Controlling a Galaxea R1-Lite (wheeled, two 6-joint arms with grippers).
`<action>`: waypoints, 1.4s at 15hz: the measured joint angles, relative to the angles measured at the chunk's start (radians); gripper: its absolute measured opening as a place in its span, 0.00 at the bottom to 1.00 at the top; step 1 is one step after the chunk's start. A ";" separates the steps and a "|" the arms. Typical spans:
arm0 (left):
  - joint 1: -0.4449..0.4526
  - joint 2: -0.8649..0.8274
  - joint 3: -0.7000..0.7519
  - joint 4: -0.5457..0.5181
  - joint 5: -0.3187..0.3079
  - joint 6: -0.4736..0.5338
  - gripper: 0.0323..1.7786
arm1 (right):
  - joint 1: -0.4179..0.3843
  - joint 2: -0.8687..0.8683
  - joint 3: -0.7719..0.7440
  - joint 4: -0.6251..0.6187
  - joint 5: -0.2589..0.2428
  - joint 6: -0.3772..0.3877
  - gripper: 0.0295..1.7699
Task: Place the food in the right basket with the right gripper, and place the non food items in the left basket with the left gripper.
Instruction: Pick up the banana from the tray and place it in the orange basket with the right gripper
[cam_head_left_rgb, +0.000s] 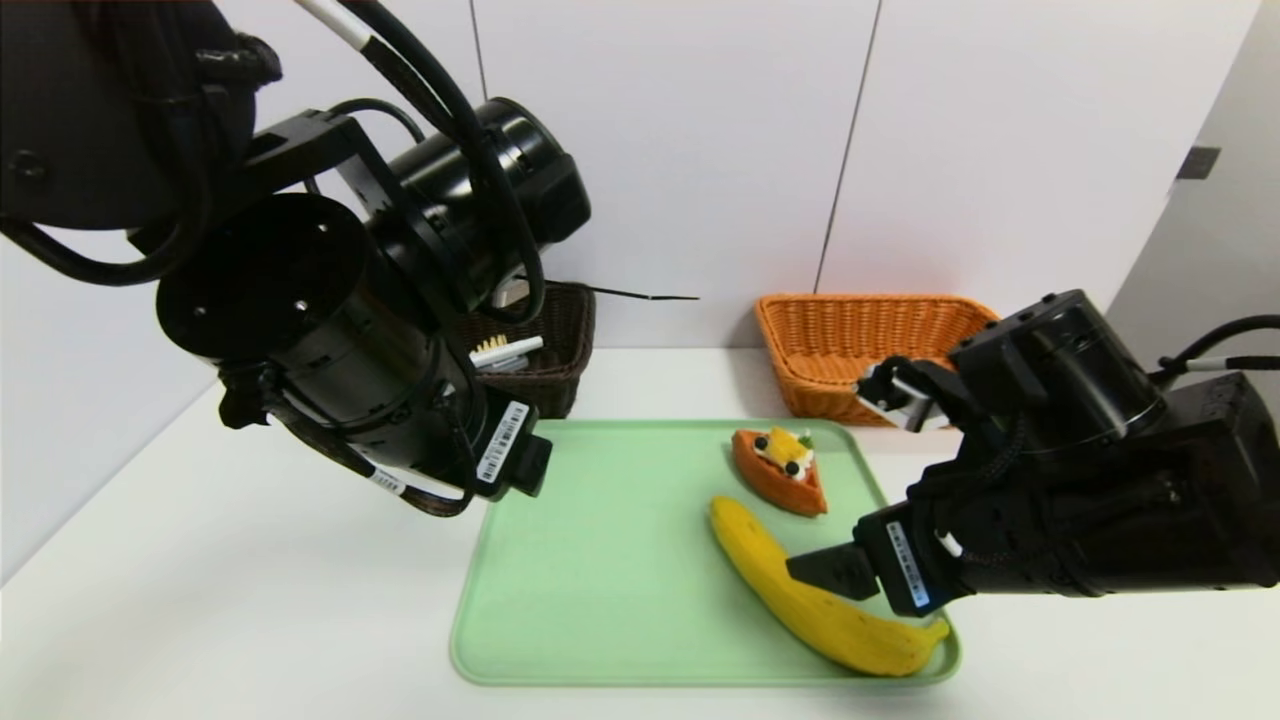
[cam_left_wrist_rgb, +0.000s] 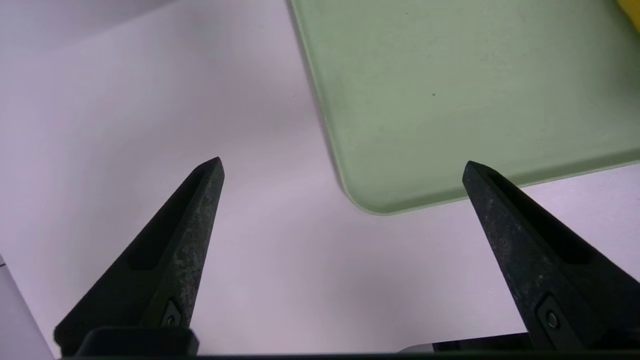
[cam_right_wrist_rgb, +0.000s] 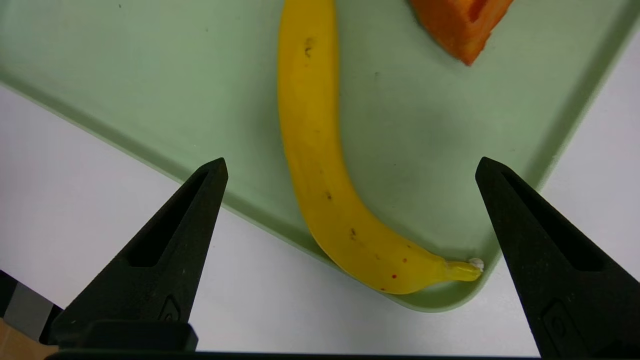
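My right tool (cam_right_wrist_rgb: 350, 165) hangs spread wide above the banana (cam_right_wrist_rgb: 320, 165), which lies lengthwise between its fingers on the green tray (cam_head_left_rgb: 600, 560); my left tool (cam_left_wrist_rgb: 342, 167), also released, sits farther off.

Bright yellow banana (cam_right_wrist_rgb: 320, 170) with tiny dark and red freckles lies between the matte black fingers (cam_right_wrist_rgb: 170, 240) of the right gripper (cam_right_wrist_rgb: 350, 167), on a pale mint-green tray (cam_head_left_rgb: 600, 560). Just past it, an orange waffle-grid pastry wedge (cam_head_left_rgb: 782, 472) dotted yellow, white, black. Orange-tan woven basket (cam_head_left_rgb: 850, 335); dark brown woven basket (cam_head_left_rgb: 560, 350).
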 joint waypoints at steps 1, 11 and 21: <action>0.012 -0.013 0.007 0.000 0.001 0.027 0.95 | 0.013 0.019 0.000 -0.001 -0.009 0.003 0.97; 0.167 -0.145 0.001 -0.036 -0.359 0.345 0.95 | 0.086 0.155 0.000 -0.012 -0.104 -0.004 0.97; 0.351 -0.199 0.024 -0.047 -0.683 0.547 0.95 | 0.096 0.245 -0.025 -0.023 -0.143 -0.004 0.60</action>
